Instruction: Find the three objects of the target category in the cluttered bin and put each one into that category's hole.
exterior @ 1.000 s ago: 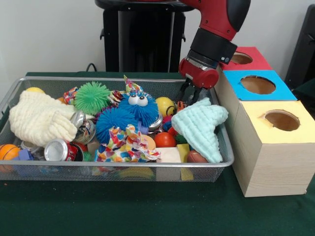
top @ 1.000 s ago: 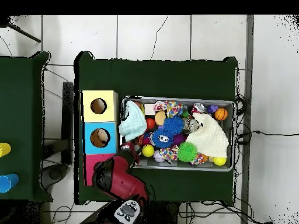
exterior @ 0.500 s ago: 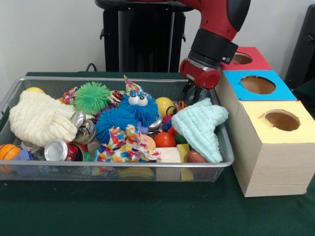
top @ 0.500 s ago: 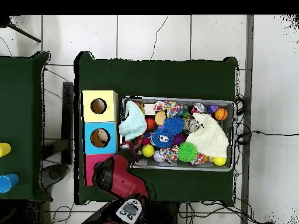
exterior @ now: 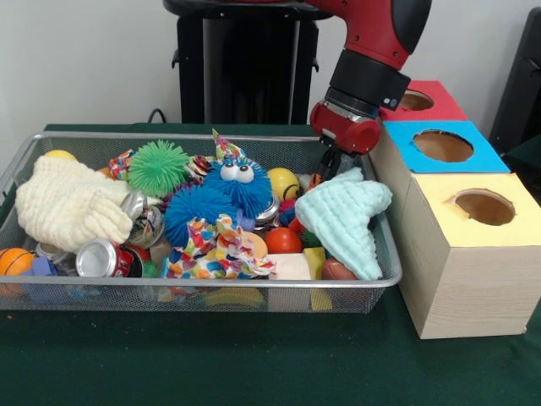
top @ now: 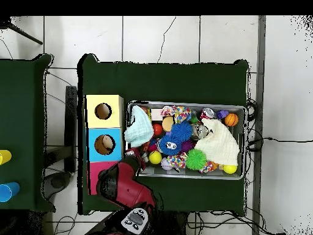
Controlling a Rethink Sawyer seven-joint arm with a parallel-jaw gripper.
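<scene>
Far left in the front view, at nine o'clock in the wire bin [exterior: 203, 292], lies the cream knitted cloth [exterior: 68, 203], with an orange ball [exterior: 13, 260] and a crushed can [exterior: 100, 258] below it at about eight. Moving along: the green spiky ball [exterior: 158, 167] sits up at eleven, the blue spiky ball [exterior: 196, 211] near the middle, and the blue googly-eyed fuzzy toy [exterior: 239, 181] just past it, touching it. A patterned cloth [exterior: 218, 248] sprawls at six, a yellow ball [exterior: 282, 181] at one, a red ball [exterior: 283, 240] at five. Then the mint cloth [exterior: 345, 218], draped at three o'clock against the bin's right wall. My pincer [exterior: 331, 165] is right there, down just behind the cloth's raised peak; its tips are hidden by the fabric, so how far apart they stand, or whether they have hold of anything, I cannot tell. Rightmost are the boxes: yellow [exterior: 473, 254], blue [exterior: 439, 148], red [exterior: 418, 101], each with a round hole on top.
</scene>
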